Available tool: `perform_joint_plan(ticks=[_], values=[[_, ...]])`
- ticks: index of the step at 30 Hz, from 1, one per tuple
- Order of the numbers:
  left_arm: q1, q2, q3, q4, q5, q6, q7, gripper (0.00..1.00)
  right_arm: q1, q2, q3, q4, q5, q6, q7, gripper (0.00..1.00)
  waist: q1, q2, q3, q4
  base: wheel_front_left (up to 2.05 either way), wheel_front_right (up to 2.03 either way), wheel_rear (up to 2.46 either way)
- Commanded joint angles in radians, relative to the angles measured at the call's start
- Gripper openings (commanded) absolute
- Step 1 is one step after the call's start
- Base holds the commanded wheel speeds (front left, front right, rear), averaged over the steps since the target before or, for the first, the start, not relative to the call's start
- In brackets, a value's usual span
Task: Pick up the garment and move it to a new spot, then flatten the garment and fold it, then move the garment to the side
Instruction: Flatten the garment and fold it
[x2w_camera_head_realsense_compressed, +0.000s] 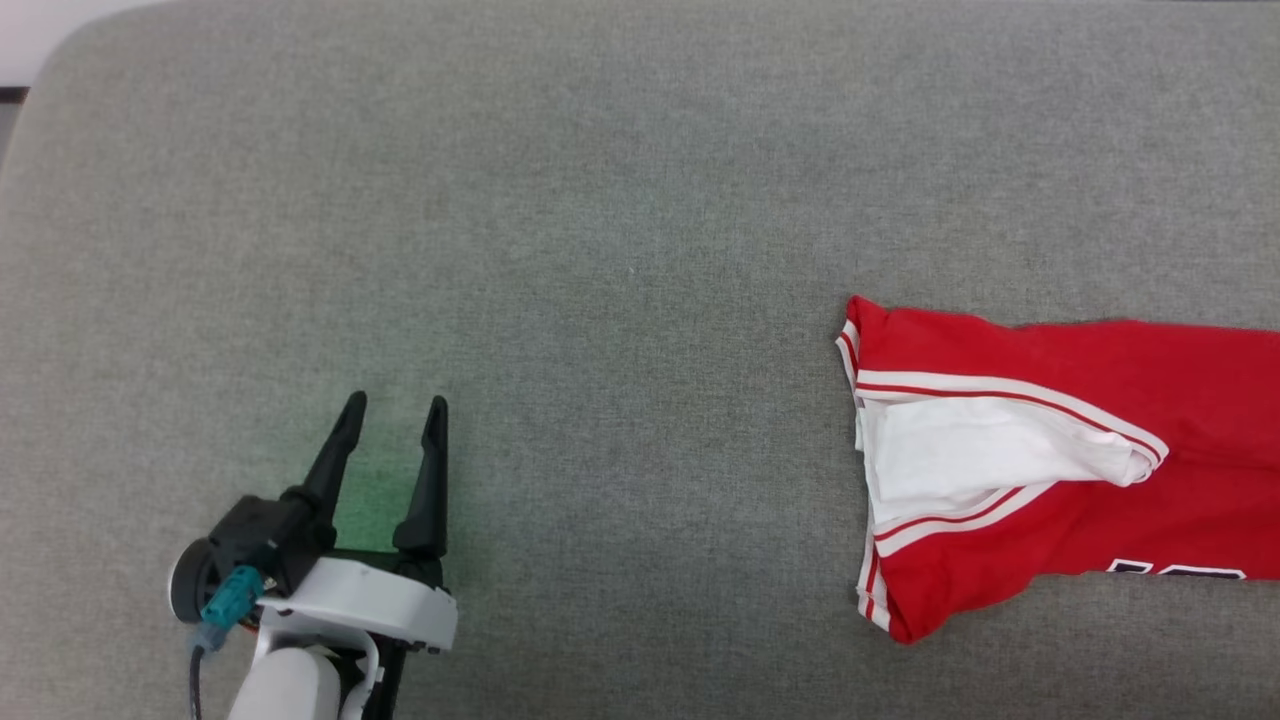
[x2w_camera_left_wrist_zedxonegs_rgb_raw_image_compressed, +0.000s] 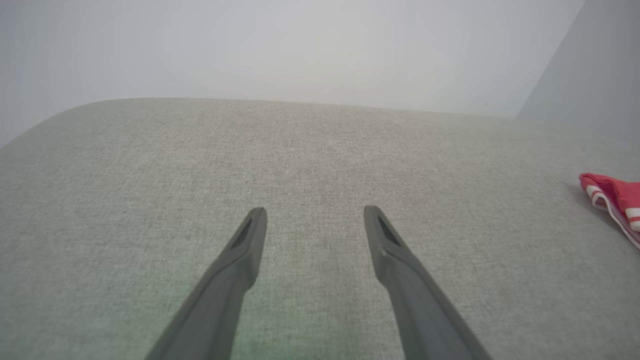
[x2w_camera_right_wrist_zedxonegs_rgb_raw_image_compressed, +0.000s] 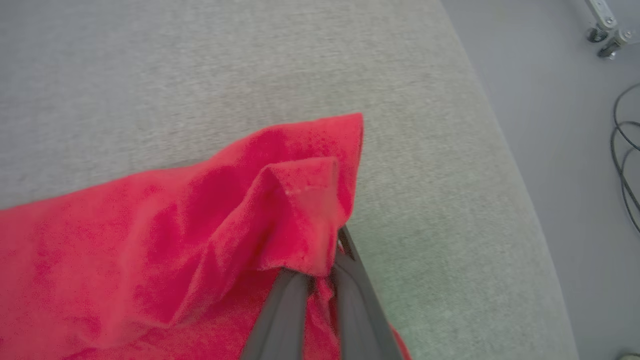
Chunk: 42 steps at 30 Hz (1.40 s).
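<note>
The red garment (x2w_camera_head_realsense_compressed: 1060, 460) lies on the grey cushion at the right of the head view, running off the right edge, with its white inside showing through a V-shaped opening and striped trim along its left end. My left gripper (x2w_camera_head_realsense_compressed: 392, 412) hovers open over bare cushion at the lower left, far from the cloth. The left wrist view has its fingers (x2w_camera_left_wrist_zedxonegs_rgb_raw_image_compressed: 240, 260) spread apart, the garment's trimmed corner (x2w_camera_left_wrist_zedxonegs_rgb_raw_image_compressed: 612, 197) far off to the right. In the right wrist view my right gripper (x2w_camera_right_wrist_zedxonegs_rgb_raw_image_compressed: 320, 270) is shut on a bunched fold of the red garment (x2w_camera_right_wrist_zedxonegs_rgb_raw_image_compressed: 210, 230) near its corner.
The grey upholstered surface (x2w_camera_head_realsense_compressed: 600, 220) has rounded corners. In the right wrist view its right edge drops to a pale floor (x2w_camera_right_wrist_zedxonegs_rgb_raw_image_compressed: 560, 100) with black cables (x2w_camera_right_wrist_zedxonegs_rgb_raw_image_compressed: 622, 150) and a caster leg (x2w_camera_right_wrist_zedxonegs_rgb_raw_image_compressed: 602, 30). A pale wall (x2w_camera_left_wrist_zedxonegs_rgb_raw_image_compressed: 300, 45) rises behind the far edge.
</note>
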Motion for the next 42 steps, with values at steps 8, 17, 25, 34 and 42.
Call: perform_joint_plan(ticks=[8,17,25,34,42], values=[[0.024,-0.013,0.01,0.02,-0.011,-0.006,0.001,1.0,0.1,0.077,0.117,-0.335,0.076,-0.002,0.102,0.0,0.0,0.0,-0.054,-0.004,0.0,0.0,0.0],[0.042,-0.038,0.006,0.035,-0.03,-0.007,0.001,1.0,0.148,0.191,0.273,-0.786,0.088,-0.002,0.257,0.0,0.0,0.0,-0.088,0.01,0.0,0.0,0.0],[0.034,-0.055,-0.011,0.038,-0.056,-0.007,0.001,1.0,0.045,0.263,0.425,-0.864,0.052,-0.002,0.315,0.0,0.0,0.0,-0.084,0.046,0.0,0.0,0.0],[0.022,-0.063,-0.028,0.044,-0.071,-0.007,0.001,1.0,-0.001,0.299,0.552,-0.765,0.012,-0.002,0.3,0.0,0.0,0.0,-0.069,0.079,0.0,0.0,0.0],[0.015,-0.068,-0.048,0.051,-0.09,-0.007,0.001,1.0,-0.018,0.346,0.619,-0.643,0.021,-0.002,0.227,0.0,0.0,0.0,-0.073,0.084,0.0,0.0,0.0]])
